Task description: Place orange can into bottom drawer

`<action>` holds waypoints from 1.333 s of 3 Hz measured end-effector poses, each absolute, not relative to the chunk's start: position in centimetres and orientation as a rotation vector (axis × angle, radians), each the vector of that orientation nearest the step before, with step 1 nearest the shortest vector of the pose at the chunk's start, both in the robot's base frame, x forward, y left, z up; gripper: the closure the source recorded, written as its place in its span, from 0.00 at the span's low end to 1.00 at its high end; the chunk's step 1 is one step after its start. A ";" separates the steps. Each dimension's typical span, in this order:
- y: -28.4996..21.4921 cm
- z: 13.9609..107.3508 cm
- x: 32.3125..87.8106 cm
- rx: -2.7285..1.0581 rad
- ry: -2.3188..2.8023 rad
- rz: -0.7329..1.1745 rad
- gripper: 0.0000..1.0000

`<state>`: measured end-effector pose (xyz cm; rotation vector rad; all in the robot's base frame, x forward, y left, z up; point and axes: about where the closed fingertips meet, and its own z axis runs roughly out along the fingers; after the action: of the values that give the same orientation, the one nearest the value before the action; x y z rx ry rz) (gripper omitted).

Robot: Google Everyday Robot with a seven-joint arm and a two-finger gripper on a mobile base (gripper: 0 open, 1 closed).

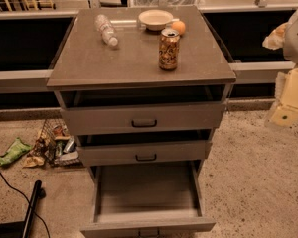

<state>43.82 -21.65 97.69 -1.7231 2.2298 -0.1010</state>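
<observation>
Below and left of the hand [288, 100], which holds nothing, the bottom drawer [148, 195] is lying open and empty, while farther left on the bench [89, 63] the orange can [169, 49] is standing tall and risking a topple toward the empty-looking bowl [155, 19] beyond if nudged sideways.

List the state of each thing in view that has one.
Can: upright on the cabinet, not held.
Bottle: lying on its side.
Bowl: right way up.
Top drawer: closed.
Middle drawer: closed.
Bottom drawer: pulled far out, empty.
Gripper: at the right edge, beside the cabinet, away from the can.
</observation>
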 end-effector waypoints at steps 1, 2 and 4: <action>-21.6 97.7 43.8 -1.723 2.230 -0.101 0.00; -21.5 97.3 45.6 -1.607 2.241 -0.062 0.00; -20.5 96.1 55.7 -1.385 2.125 0.125 0.00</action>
<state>55.73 -20.53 96.08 -1.3847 2.1249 0.1247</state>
